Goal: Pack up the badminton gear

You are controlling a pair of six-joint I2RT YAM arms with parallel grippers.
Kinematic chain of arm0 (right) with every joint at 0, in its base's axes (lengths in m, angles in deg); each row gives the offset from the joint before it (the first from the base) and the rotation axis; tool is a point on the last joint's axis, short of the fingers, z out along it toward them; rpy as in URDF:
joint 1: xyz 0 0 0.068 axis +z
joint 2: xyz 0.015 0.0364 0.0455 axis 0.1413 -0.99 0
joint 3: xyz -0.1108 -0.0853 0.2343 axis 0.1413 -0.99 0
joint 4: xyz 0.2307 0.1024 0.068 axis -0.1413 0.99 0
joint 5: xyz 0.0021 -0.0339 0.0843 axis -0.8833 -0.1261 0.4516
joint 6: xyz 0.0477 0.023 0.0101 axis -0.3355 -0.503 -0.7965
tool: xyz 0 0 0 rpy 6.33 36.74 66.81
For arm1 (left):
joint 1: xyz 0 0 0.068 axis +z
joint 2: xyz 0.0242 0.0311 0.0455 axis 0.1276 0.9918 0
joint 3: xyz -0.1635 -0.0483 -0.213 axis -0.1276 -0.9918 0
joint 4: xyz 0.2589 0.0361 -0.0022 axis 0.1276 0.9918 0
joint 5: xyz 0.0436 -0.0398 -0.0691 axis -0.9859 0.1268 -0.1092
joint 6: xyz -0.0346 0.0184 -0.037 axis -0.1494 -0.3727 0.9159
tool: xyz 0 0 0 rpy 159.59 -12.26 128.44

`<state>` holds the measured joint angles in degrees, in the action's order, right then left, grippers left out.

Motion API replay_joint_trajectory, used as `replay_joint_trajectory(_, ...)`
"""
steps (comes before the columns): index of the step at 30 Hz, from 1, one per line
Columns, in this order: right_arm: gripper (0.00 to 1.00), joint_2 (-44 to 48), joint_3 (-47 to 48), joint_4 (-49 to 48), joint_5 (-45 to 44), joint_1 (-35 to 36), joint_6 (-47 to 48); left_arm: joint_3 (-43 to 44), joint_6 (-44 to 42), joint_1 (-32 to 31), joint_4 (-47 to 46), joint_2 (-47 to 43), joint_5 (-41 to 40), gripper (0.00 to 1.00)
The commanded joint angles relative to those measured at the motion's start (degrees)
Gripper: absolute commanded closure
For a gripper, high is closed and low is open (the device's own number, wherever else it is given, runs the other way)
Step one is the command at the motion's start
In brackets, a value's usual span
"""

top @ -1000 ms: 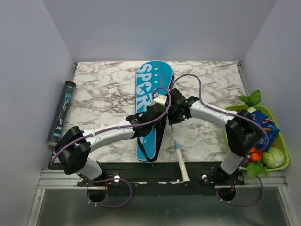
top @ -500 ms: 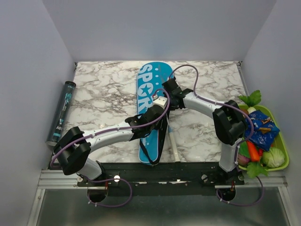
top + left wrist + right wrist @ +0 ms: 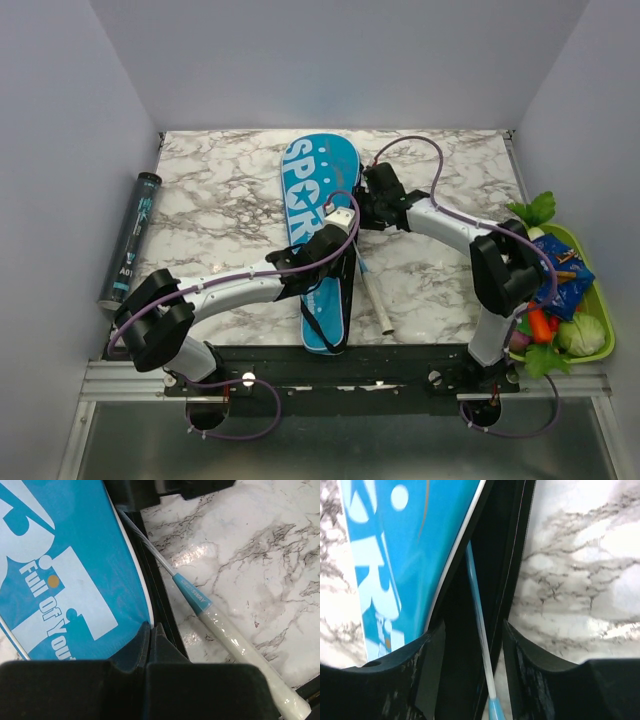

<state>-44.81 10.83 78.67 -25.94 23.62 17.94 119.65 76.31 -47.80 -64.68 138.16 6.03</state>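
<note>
A racket [image 3: 372, 300] is being fed into the bag [image 3: 315, 190] pinched by the left gripper [image 3: 150, 632]; the spread right gripper [image 3: 472, 630] must be advanced.

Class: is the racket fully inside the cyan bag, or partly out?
Partly out: the racket shaft enters the bag opening; its white handle lies on the table.

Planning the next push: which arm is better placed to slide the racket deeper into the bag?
Likely right: the right gripper, open, straddles the racket shaft at the bag mouth; the left gripper pinches the bag's edge.
</note>
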Motion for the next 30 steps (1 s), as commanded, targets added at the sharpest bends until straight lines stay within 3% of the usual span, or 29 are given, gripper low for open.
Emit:
replay_joint_trajectory(1, 0.41, 8.6, -5.5, -1.2, 4.6, 0.3, 0.0, 0.5, 0.3, -0.3, -3.3, 0.1, 0.6, 1.0)
replay_joint_trajectory(8, 0.4, 21.7, -16.6, 5.3, 4.3, 0.3, 2.3, 0.5, 0.1, -0.1, -3.6, 0.1, 0.1, 1.0)
replay_joint_trajectory(15, 0.4, 32.0, -28.3, 7.0, 13.1, 0.3, 6.8, -0.5, 0.2, -0.1, -4.4, -1.2, -0.2, 1.0)
replay_joint_trajectory(22, 0.45, 38.9, -36.1, 4.9, 24.9, 0.3, 7.4, -1.3, 0.7, -0.1, -4.4, -2.1, -0.5, 1.0)
replay_joint_trajectory(30, 0.48, 41.9, -42.0, 3.6, 24.6, 0.3, 6.4, -1.1, 0.1, -0.1, -4.5, -2.6, -0.8, 1.0)
